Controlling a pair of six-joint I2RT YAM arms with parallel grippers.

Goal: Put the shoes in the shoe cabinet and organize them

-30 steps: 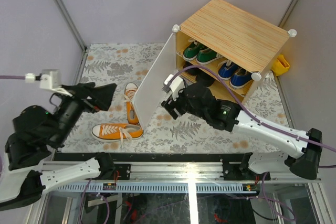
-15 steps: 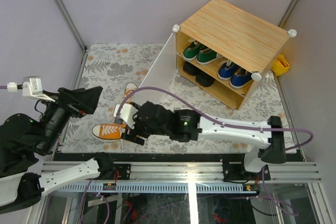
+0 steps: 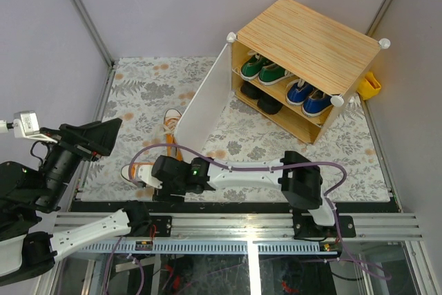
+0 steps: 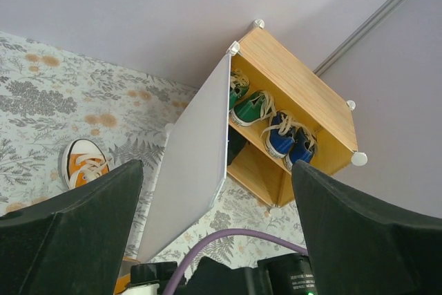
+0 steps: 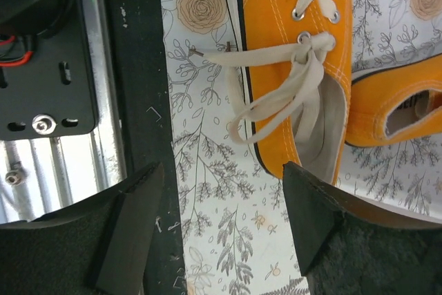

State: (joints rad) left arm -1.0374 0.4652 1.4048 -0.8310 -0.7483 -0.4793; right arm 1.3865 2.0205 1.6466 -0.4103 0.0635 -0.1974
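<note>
While the floral surface (image 3: 145,91) spreads beneath everything, the shoe cabinet (image 3: 307,36) stands at its far right with the white door (image 3: 204,105) swung wide. The left tool (image 3: 93,136) hangs released and empty over the left edge. The right tool (image 5: 221,205) is spread, grasping nothing, just above the heel of an orange sneaker (image 5: 290,53) near the front edge. The second orange sneaker (image 3: 170,128) lies beside the door. Black shoes (image 3: 261,99) sit on the lower shelf, with the green pair (image 3: 264,69) and blue pair (image 3: 307,97) above.
</note>
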